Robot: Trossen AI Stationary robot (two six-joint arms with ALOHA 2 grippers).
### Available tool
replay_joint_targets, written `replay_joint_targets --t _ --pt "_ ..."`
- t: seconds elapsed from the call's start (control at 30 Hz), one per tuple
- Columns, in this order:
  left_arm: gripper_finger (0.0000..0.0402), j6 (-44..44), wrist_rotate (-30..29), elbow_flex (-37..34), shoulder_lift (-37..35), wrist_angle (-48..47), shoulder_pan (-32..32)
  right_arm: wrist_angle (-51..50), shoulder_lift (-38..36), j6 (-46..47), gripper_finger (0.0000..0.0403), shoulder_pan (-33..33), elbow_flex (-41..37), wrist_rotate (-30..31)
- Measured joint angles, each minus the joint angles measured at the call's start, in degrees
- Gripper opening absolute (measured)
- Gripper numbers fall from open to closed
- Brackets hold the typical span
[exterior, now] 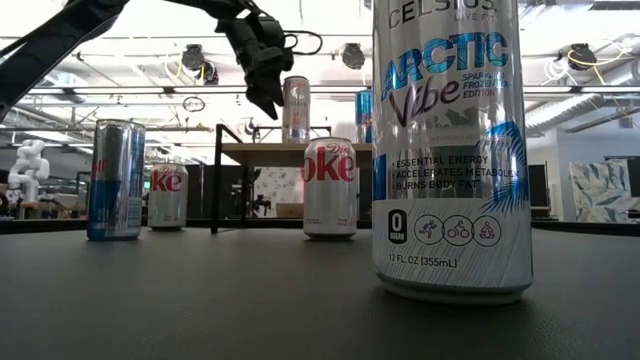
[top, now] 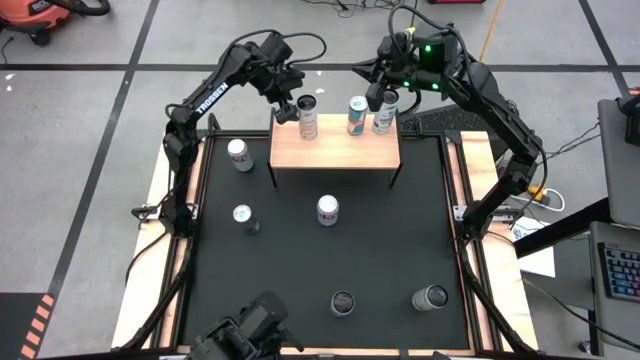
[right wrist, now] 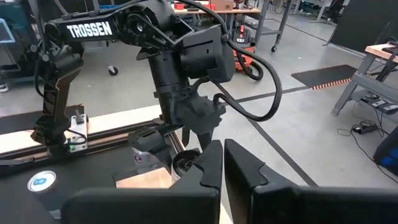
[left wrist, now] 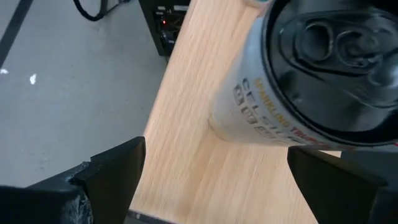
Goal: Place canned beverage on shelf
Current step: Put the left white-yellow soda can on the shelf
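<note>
Grey concrete floor [top: 90,120] crossed by black tape lines [top: 120,95] is surrounding the table [top: 300,250]; ceiling lights [exterior: 590,55] are glowing above it.

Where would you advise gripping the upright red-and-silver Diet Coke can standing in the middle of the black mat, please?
Grip the red-and-silver Diet Coke can across its round side wall at about mid-height, coming down from above. It stands upright and apart from the other cans, so the fingers have room either side. The wooden shelf lies just behind it.

Shelf [top: 335,152] light matt wood; cans [top: 328,210] glossy metal; table mat [top: 300,260] matt black.
</note>
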Motion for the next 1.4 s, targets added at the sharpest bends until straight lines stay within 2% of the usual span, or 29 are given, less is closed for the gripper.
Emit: replay_joint_targets --t 0.3,0.47,0.7,0.93,1.4 --pt "0.0397 0.42 -0.14 0.0 0.0 2.3 -1.23 -0.2 0.0 -0.26 0.0 0.0 0.0 0.02" --pt "0.0397 0.01 -6.09 0.0 0.0 1.71 -0.77 -0.21 0.0 -0.44 0.0 0.0 0.0 0.04" --pt "0.0397 -1.38 -6.53 0.0 0.0 8.78 0.78 -1.27 0.0 -0.44 0.0 0.0 0.0 0.03" --pt "0.0397 -1.7 -0.78 0.0 0.0 11.02 1.87 -1.42 0.0 -1.06 0.0 0.0 0.0 0.04" --pt "0.0397 -4.34 1.11 -0.11 5.33 12.98 1.22 -1.45 0.0 -1.49 0.0 0.0 0.0 0.04"
